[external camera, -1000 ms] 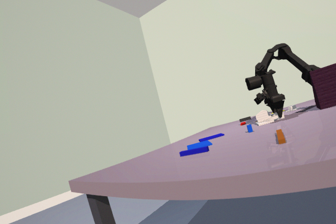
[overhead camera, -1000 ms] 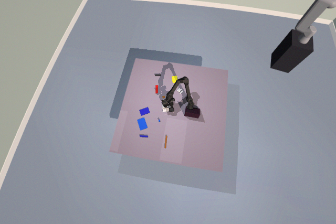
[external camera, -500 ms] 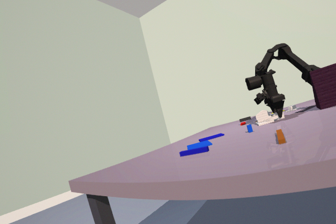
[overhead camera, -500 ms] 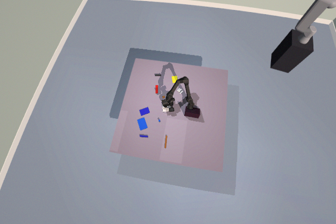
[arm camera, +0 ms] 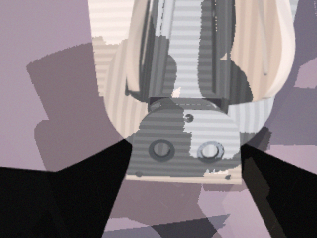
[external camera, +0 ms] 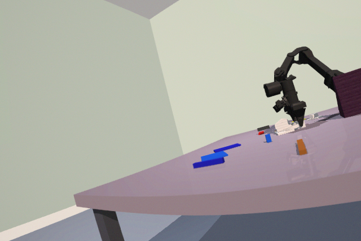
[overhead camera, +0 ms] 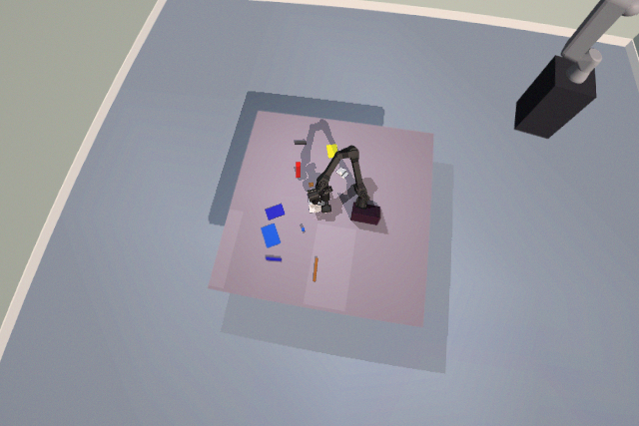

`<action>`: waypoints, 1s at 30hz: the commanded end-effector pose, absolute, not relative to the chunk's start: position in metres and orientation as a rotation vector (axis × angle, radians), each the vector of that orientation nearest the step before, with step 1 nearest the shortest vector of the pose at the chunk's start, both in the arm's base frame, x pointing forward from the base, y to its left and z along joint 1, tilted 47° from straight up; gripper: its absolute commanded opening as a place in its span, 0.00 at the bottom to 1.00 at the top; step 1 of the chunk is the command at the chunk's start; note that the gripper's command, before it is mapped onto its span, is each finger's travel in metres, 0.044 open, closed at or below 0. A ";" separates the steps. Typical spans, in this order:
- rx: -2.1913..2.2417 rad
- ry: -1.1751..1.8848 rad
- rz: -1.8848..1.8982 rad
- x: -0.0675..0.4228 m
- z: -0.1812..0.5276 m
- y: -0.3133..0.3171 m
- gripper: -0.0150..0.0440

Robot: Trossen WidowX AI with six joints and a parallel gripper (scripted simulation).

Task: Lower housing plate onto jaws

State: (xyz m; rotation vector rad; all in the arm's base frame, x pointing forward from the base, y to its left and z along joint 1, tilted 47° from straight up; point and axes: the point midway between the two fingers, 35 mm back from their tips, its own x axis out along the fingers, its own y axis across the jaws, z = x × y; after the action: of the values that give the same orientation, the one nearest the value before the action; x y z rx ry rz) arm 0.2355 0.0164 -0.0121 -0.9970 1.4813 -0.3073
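Note:
A pale assembly (overhead camera: 314, 209) (external camera: 282, 126) stands on the table below my hand. In the wrist view its housing plate (arm camera: 173, 166) has a rounded top edge and two round holes side by side, each with a round end in it. It looks flat from above; I cannot tell whether it is fully level and closed. The long jaw parts run up from it, partly in shadow. My gripper (external camera: 301, 124) (arm camera: 181, 145) is open, its black fingertips low and very close beside the plate's left and right edges. In the top view my arm hides the plate.
Left of the assembly lie blue blocks (overhead camera: 275, 212) (overhead camera: 270, 235) (overhead camera: 273, 258) and a small blue piece (overhead camera: 303, 228) (external camera: 268, 138). An orange bar (overhead camera: 315, 268) (external camera: 302, 147) lies nearer the front. Red (overhead camera: 298, 170), yellow (overhead camera: 331, 151), dark (overhead camera: 300, 142) and white (overhead camera: 341, 172) pieces lie behind.

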 end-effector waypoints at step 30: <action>-1.001 1.475 -0.289 0.224 0.036 0.073 1.00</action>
State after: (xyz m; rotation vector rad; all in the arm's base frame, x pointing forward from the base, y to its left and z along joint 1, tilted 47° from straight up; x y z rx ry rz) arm 0.2281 0.0684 0.0324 -1.0027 1.4732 -0.2912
